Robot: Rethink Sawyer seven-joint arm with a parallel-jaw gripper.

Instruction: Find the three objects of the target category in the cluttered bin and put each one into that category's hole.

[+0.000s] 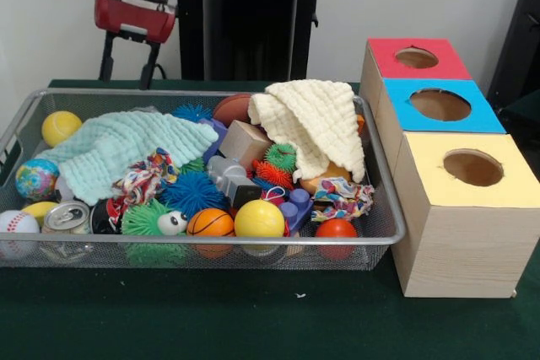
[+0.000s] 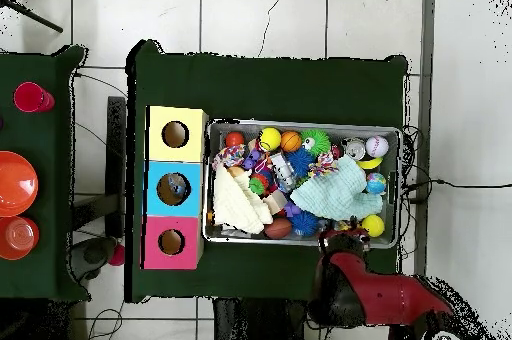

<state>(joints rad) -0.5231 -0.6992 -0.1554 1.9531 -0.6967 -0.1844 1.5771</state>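
Hand (image 1: 128,61) hangs with fingers apart and empty, above the bin's (image 1: 202,244) far rim; the blue hole (image 1: 440,104) lies well off to its side.

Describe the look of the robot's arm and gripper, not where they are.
In the front view the arm has a black upper section above a glossy red rounded housing. Below hangs the gripper, with two thin black fingers. From overhead the arm is a bulky red shell with black joints. A pale strip is discernible on the red housing.
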